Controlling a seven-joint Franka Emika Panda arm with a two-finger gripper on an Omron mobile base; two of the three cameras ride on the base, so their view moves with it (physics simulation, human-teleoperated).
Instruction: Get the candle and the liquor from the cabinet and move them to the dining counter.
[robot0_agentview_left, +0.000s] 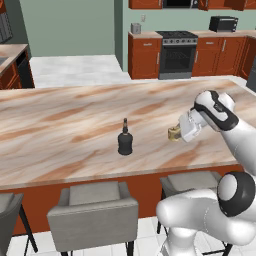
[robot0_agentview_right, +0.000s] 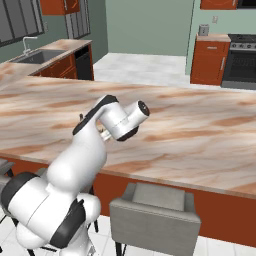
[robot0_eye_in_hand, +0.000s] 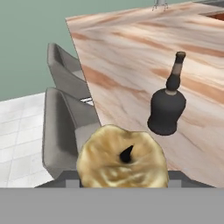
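- Marble-look veining runs across the one long dining desk (robot0_agentview_left: 60, 130), beige and brown, on a red-brown base.
- One liquor bottle (robot0_agentview_left: 125, 138) stands upright on the desk, black, squat-bodied, with a thin neck and a brownish cap.
- One candle (robot0_agentview_left: 174, 133) sits in the pincer (robot0_agentview_left: 178, 133), small and yellowish-gold, to the right of the bottle and apart from it in the left base view.
- From the hand view the candle (robot0_eye_in_hand: 122, 162) shows large and close, with a dark wick at its middle, and the bottle (robot0_eye_in_hand: 168, 105) stands beyond it.
- The pincer is closed on the candle, low over the desk; whether the candle touches the desk I cannot tell.
- Three grey chairs show along the near side of the desk in the left base view, one of them (robot0_agentview_left: 95, 210) facing the bottle.
- One black-fronted stove (robot0_agentview_left: 177, 54) stands against the far wall between red-brown low cabinets.
- One black toaster oven (robot0_agentview_left: 223, 23) sits on the far worktop.
- One sink (robot0_agentview_right: 36, 55) lies in the side worktop at the left of the right base view.
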